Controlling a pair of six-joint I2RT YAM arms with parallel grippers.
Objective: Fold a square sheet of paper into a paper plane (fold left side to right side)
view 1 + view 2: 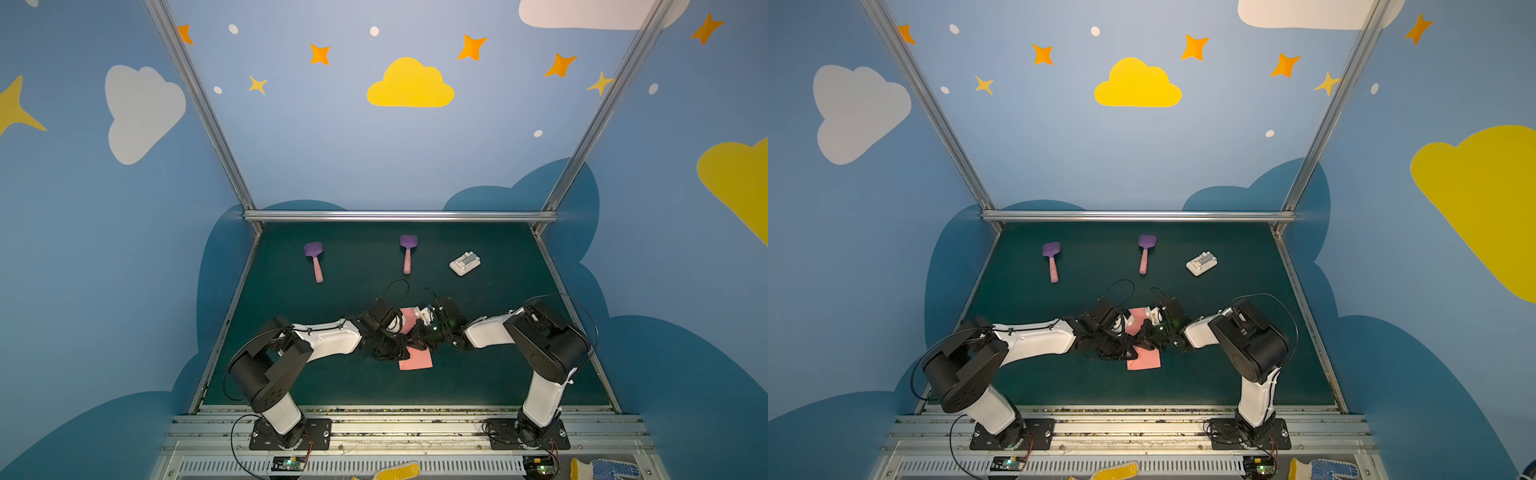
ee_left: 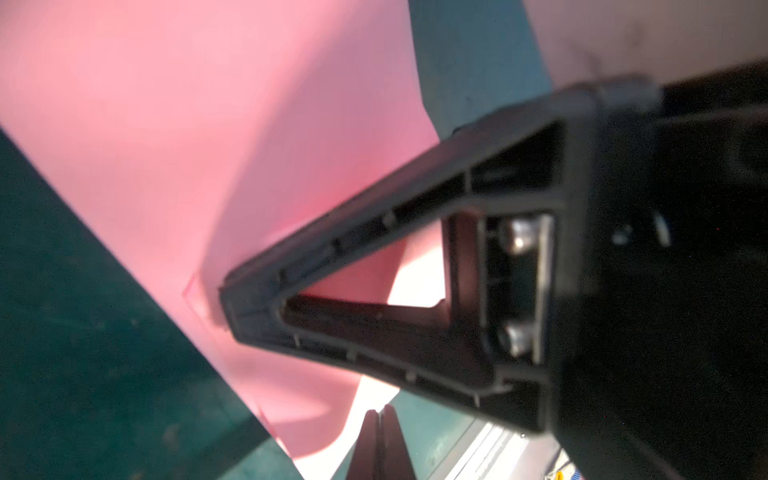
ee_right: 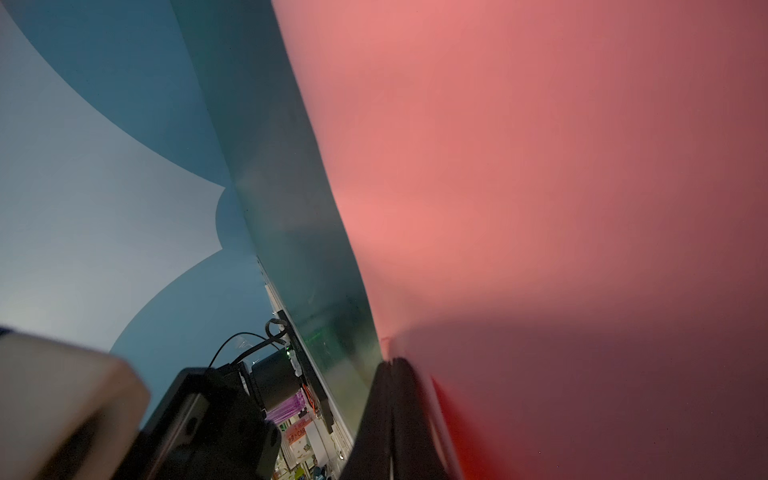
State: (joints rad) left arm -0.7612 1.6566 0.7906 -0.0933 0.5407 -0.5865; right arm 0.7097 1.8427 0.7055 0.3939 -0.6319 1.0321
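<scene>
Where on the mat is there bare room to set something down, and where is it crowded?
Bare mat: the near strip between the pink paper and the front rail, the right side beyond the white block, and the gap between the left spatula and the middle spatula. Crowded: the middle, where the left arm and right arm meet over the paper.

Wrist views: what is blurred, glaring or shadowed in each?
Left wrist view: the right gripper is soft, close to the lens; a burnt-out white patch glares behind it, against the pink paper. Right wrist view: the paper is a blurred wash, partly in dark shadow.
</scene>
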